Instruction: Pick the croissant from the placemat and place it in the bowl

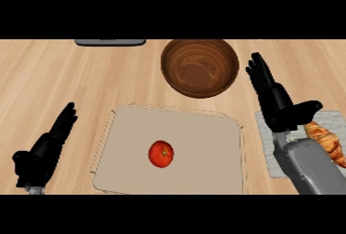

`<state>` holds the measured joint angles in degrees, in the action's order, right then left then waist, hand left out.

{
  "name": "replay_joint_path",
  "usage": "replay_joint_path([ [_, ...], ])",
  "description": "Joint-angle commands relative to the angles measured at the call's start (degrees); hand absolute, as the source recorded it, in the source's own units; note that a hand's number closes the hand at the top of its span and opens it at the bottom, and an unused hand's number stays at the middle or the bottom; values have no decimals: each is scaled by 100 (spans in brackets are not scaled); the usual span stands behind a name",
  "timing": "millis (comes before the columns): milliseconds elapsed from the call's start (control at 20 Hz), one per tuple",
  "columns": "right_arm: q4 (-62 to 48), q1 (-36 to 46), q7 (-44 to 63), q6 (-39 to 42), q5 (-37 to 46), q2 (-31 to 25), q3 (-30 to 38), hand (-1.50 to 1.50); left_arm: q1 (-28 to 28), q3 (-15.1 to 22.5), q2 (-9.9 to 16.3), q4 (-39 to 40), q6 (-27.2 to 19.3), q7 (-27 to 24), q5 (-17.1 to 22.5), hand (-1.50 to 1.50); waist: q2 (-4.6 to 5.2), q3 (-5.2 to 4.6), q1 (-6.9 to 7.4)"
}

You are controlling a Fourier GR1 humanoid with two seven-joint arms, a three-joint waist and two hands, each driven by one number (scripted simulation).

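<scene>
A golden-brown croissant (326, 139) lies on a grey placemat (267, 121) at the right edge, partly hidden by my right forearm. My right hand (276, 98) hovers open just left of and above it, fingers straight and pointing away, thumb out toward the croissant. The brown wooden bowl (200, 67) stands at the top middle, holding nothing, just left of the right hand's fingertips. Low at the left edge, my left hand (44, 148) rests open, fingers up.
A beige cutting board (172, 151) fills the middle, with a red tomato (161, 153) on it. A dark grey flat object (110, 42) shows at the top left edge. The counter is light wood.
</scene>
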<state>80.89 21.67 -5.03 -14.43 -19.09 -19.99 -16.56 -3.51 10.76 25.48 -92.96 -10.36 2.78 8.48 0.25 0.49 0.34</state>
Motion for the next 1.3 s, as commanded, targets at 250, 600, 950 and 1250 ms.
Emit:
replay_joint_path([
  [250,-280,-932,-319,2096,1725,-2322,-1608,150,613,-77,-542,-221,-288,-91,129,0,-28,-71,-226],
  [600,-396,-2253,-4018,330,1451,-2236,85,-150,791,114,-951,68,-467,117,87,0,-31,-24,-359],
  [950,582,-3306,-4598,-13,1576,-2839,970,-150,1094,216,-1194,383,-453,87,-181,0,-47,-53,-170],
  [1250,2144,-4065,-2553,-405,1831,-3513,1397,-150,1225,87,-1228,461,-375,212,-104,0,-63,-64,-201],
])
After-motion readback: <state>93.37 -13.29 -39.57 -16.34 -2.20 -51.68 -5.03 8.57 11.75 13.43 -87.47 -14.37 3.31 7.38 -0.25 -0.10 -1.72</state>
